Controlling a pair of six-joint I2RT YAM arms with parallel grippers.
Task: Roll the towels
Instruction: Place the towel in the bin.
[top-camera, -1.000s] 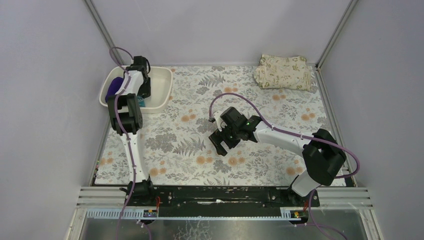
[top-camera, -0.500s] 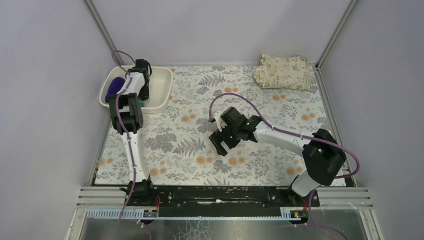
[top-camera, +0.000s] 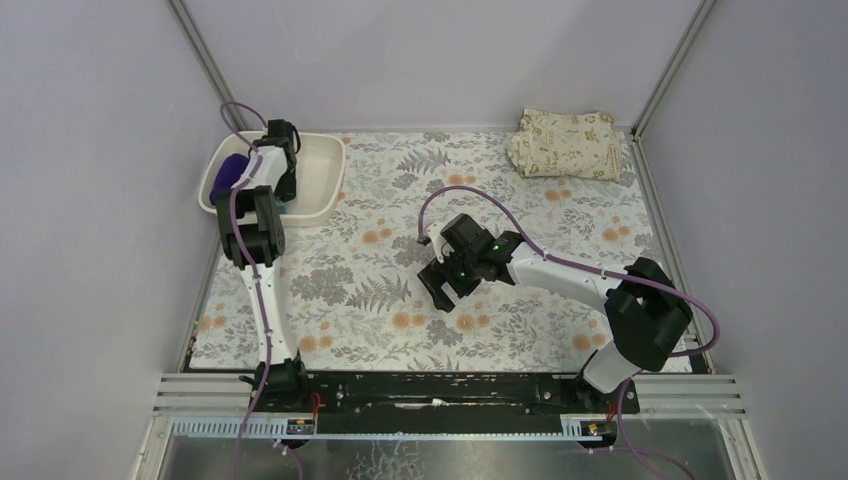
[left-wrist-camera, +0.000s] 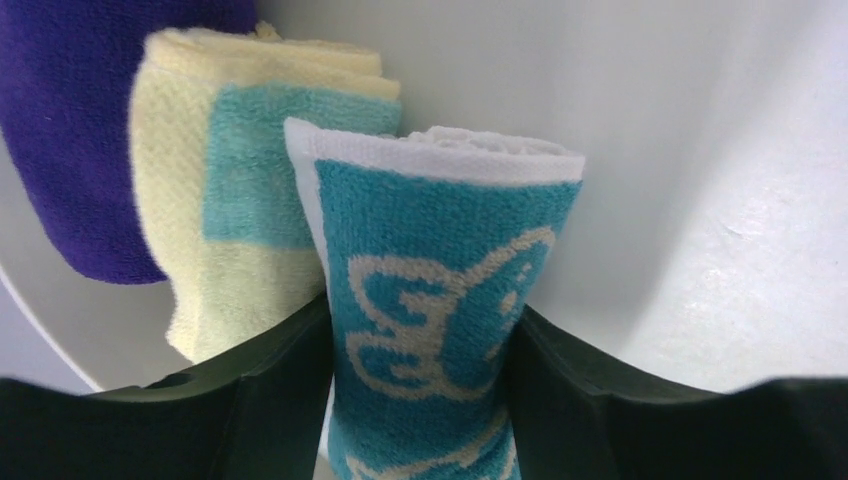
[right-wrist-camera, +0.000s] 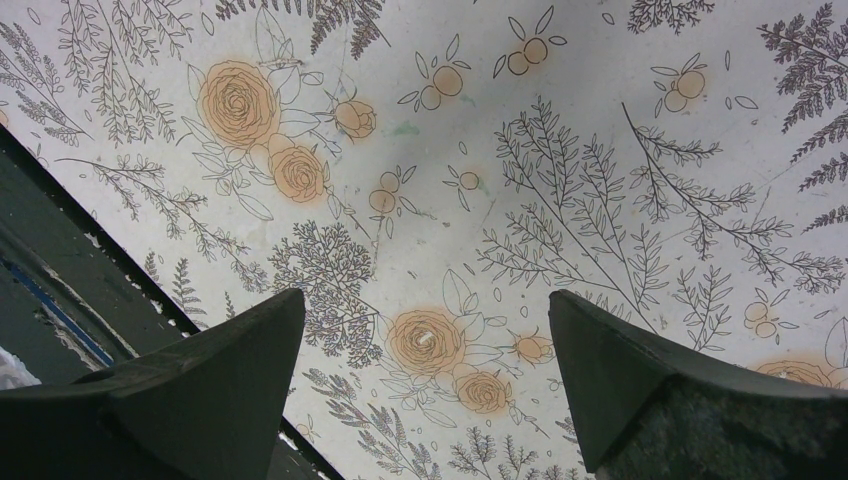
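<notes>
Teal towel between left fingers

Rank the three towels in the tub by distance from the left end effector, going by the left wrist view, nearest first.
1. teal towel: centre of view, pinched between the fingers of the left end effector.
2. yellow towel: just behind the teal one, to its left in view.
3. purple towel: farthest, in the upper left corner, beyond the yellow one.

A robot lab: plain grey walls, silver metal rails, white robot arms fixed at a flowered table.
</notes>
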